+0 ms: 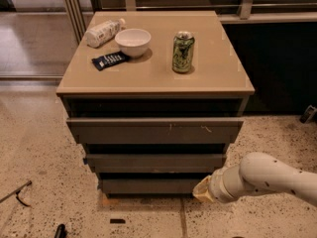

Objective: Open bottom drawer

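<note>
Tan laminate covers the top of the desk [218, 78], which stands on a speckled terrazzo floor [39, 152]. On the top, a green drink can [183, 52] stands upright right of centre. A white bowl [132, 42] sits to its left. A dark snack packet [111, 60] lies flat, just near and left of the bowl. A pale plastic bottle [103, 32] lies on its side at the far left corner.

Three dark grey-brown fronts are stacked below the top. The top drawer [153, 130] is the widest and has a few white scratches towards its right. The middle drawer [153, 161] is under it. The bottom drawer [148, 185] is lowest, close to the floor, plain and without a handle, and its front looks the narrowest.

The white arm [267, 175] comes in from the right edge, low down and near the floor. Its gripper [202, 190] has a cream-coloured tip and is at the right end of the bottom drawer's front. It is either touching that end or just beside it; I cannot tell which. I also cannot tell whether the gripper is open or closed, and nothing can be seen held in it.
</note>
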